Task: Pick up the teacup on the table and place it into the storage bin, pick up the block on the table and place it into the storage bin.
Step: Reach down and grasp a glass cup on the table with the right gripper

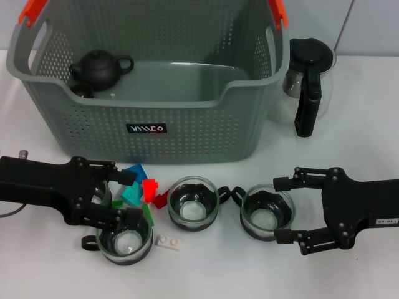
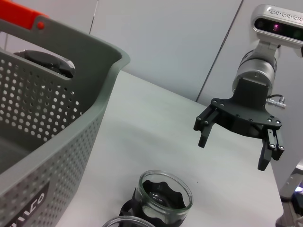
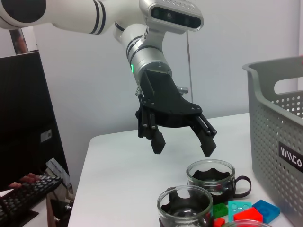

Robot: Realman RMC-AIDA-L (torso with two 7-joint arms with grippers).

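The right gripper hangs with its jaws spread wide above and to the right of a glass teacup on the table, just before the storage bin. The left gripper gapes likewise above another teacup beside the blocks. Glass is likely slick and brittle; grasp the banded waist gently.

Left gripper: positioned low at the front left of the work area, arm extending in from the left edge, fingers pointing toward the centre. Fingers spread apart, nothing held between them; confirmed from the right wrist view, where it hangs above the table surface.

Right gripper: positioned at the front right, arm entering from the right edge, fingers pointing toward the centre. Fingers spread wide, nothing gripped; the left wrist view shows the same
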